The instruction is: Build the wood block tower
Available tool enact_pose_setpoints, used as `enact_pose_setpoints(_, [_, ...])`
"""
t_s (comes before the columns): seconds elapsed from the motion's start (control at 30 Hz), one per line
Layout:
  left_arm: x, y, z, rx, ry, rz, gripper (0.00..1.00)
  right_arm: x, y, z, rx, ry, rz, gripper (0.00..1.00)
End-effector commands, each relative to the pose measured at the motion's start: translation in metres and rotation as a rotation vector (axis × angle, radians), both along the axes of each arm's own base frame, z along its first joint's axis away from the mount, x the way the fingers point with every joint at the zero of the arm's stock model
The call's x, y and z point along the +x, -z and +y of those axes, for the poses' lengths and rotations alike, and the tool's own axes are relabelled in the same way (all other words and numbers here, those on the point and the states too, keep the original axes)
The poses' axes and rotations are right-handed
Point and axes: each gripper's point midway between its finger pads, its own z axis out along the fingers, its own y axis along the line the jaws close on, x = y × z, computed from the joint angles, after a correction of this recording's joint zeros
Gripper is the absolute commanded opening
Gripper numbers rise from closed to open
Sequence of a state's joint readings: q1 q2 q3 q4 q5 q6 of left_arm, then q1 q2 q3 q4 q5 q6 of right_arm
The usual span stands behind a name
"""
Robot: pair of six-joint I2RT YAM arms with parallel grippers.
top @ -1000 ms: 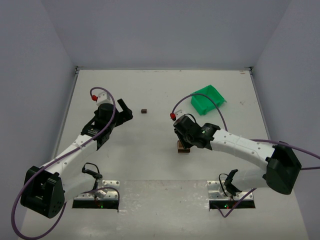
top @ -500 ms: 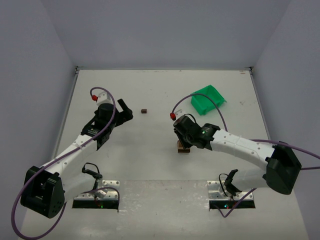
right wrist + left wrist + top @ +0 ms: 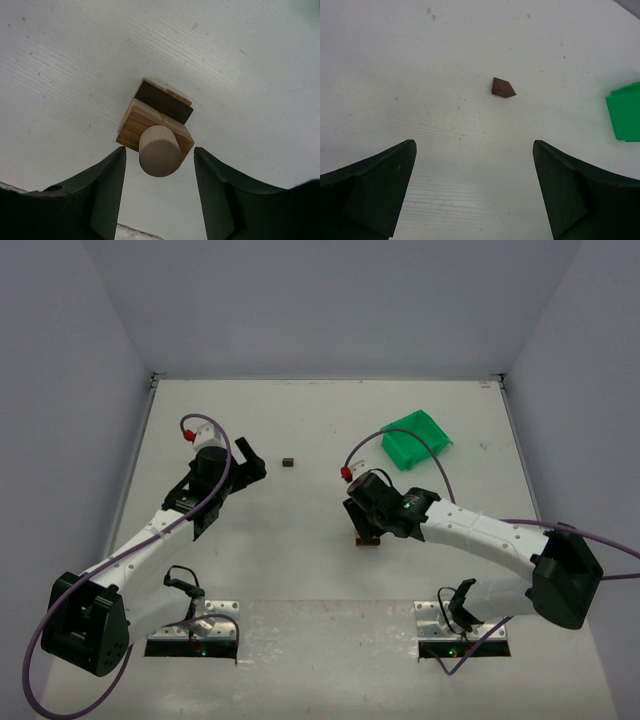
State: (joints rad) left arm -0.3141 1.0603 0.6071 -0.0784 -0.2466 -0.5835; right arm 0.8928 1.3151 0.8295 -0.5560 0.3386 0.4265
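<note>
The wood block tower (image 3: 368, 539) is largely hidden under the right gripper (image 3: 366, 526) in the top view. From the right wrist, its pale cylinder (image 3: 160, 150) is seen topping tan and dark blocks, with the fingers spread either side, seemingly not touching. The left gripper (image 3: 474, 145) is held spread, well short of a lone dark brown block (image 3: 503, 87). The green bin (image 3: 625, 112) is cut off at the frame edge. Bare table (image 3: 300, 540) surrounds the tower. Since a second ago, the right gripper has been opened wider, so more of the tower is covered.

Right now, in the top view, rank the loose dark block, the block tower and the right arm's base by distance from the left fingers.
1. Loose dark block, just right of the left fingers.
2. Wood block tower, mid-table.
3. Right arm's base, near-right corner.
</note>
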Motion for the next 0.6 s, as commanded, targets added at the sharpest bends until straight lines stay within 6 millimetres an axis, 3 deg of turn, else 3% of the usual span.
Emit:
enact_pose_setpoints(0.0, [0.006,-0.012,0.0,-0.012,-0.001,-0.055,1.0,0.005,-0.012,0.006,0.043,0.006,-0.044,0.59])
enact_pose_setpoints(0.2, [0.007,-0.011,-0.008,-0.02,0.046,-0.052,1.0,0.01,-0.033,0.013,0.104,-0.007,-0.093,0.78])
enact_pose_setpoints(0.27, [0.014,-0.016,-0.017,-0.038,0.086,-0.074,1.0,0.014,-0.046,0.018,0.148,-0.016,-0.132,0.99])
enact_pose_setpoints(0.43, [0.033,-0.011,-0.043,-0.044,0.196,-0.034,1.0,0.025,-0.079,0.018,0.238,0.025,-0.252,0.99])
enact_pose_setpoints(0.47, [0.041,-0.017,-0.05,-0.037,0.222,-0.039,1.0,0.03,-0.081,0.011,0.225,0.062,-0.279,0.99])
enact_pose_setpoints(0.57, [0.061,-0.009,-0.075,0.032,0.301,0.005,1.0,0.035,-0.081,-0.002,0.211,0.141,-0.316,0.99])
